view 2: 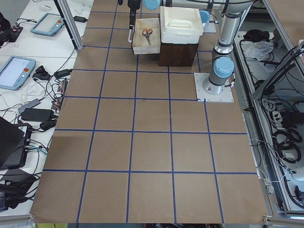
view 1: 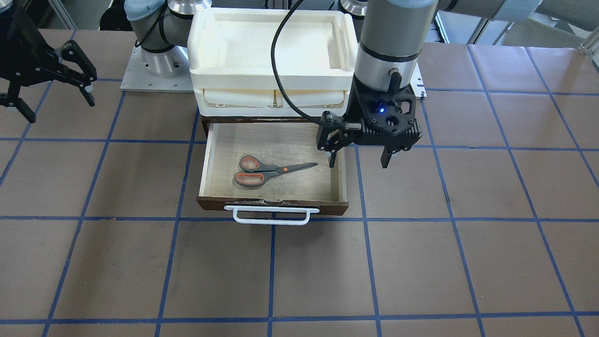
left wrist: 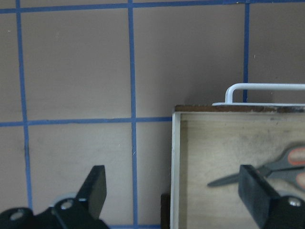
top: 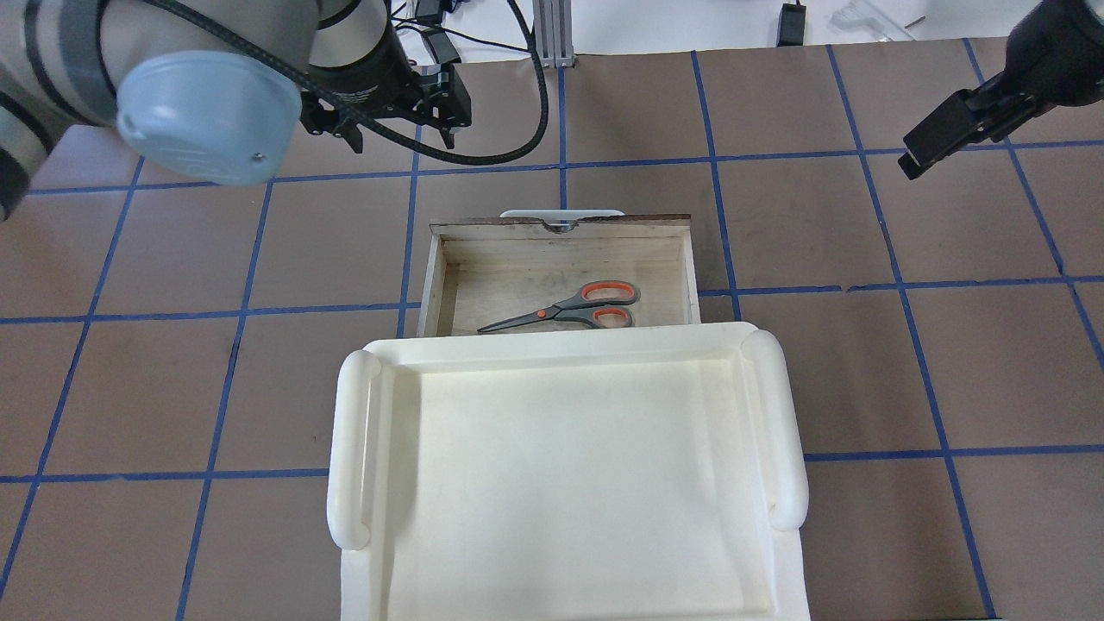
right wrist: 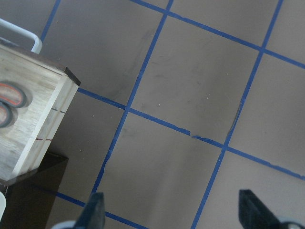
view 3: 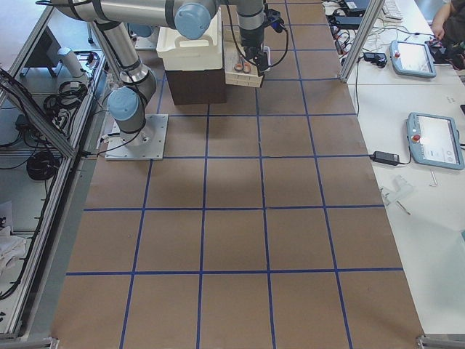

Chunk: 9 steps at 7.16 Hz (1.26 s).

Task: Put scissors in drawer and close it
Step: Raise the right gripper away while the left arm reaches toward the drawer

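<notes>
Tabletop point(view 1: 421, 262): scissors point(view 1: 273, 171) inside the drawer point(view 1: 204, 164); left gripper point(view 1: 359, 161) and right gripper point(view 1: 60, 111) agape, empty. Push the drawer's stiff white handle point(view 1: 271, 220); it probably slides lightly.

1. The wide, shallow wooden drawer point(view 1: 210, 204) is pulled out with its top open. On its floor, only the grey-and-orange scissors point(view 1: 271, 171) take up room, centre to right.
2. The cream-white plastic tray unit point(view 1: 271, 51) roofs the drawer's near end.
3. The left gripper point(view 1: 359, 161), fingers spread, straddles the drawer's left wall from above.
4. Past the white bar handle point(view 1: 271, 216), the brown paper-covered table point(view 1: 327, 281) offers open room on the far side.
5. The right gripper point(view 1: 58, 107) hangs well off to the right.
</notes>
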Available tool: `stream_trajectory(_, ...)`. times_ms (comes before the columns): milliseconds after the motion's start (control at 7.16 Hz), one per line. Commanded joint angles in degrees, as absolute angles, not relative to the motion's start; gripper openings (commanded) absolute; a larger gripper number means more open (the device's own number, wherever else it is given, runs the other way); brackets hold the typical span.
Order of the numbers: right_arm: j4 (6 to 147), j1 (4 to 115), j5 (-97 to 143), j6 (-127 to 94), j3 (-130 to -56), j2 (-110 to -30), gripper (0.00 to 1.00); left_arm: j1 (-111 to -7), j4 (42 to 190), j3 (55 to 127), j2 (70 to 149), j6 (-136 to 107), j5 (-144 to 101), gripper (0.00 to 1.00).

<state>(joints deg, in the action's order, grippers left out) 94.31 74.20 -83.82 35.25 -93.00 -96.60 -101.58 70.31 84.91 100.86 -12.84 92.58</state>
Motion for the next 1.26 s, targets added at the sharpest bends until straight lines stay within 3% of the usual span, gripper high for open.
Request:
stream_trajectory(0, 94.6, 73.1, -90.3, 30.7, -92.8, -96.9, 1.00, -103.5, 61.6, 84.6, 108.6, -16.3, 90.6, 1.00)
stream_trajectory(140, 94.4, 72.9, -92.4, 29.7, -92.5, -96.7, 1.00, -103.5, 58.7, 84.3, 112.2, -15.8, 88.4, 0.93)
stream_trajectory(559, 93.8, 73.5, -88.4, 16.1, -92.5, -96.6, 1.00, -106.5, 53.9, 80.5, 120.1, -17.5, 88.9, 1.00)
stream_trajectory(978, 93.9, 82.8, -88.6, 2.6, -87.8, -92.0, 1.00, -106.8, 73.3, 74.3, 123.4, -20.7, 87.3, 1.00)
stream_trajectory(1117, 94.0, 87.1, -88.7, -2.7, -86.9, -91.5, 1.00, -106.8, 72.7, 73.0, 124.9, -21.2, 87.0, 1.00)
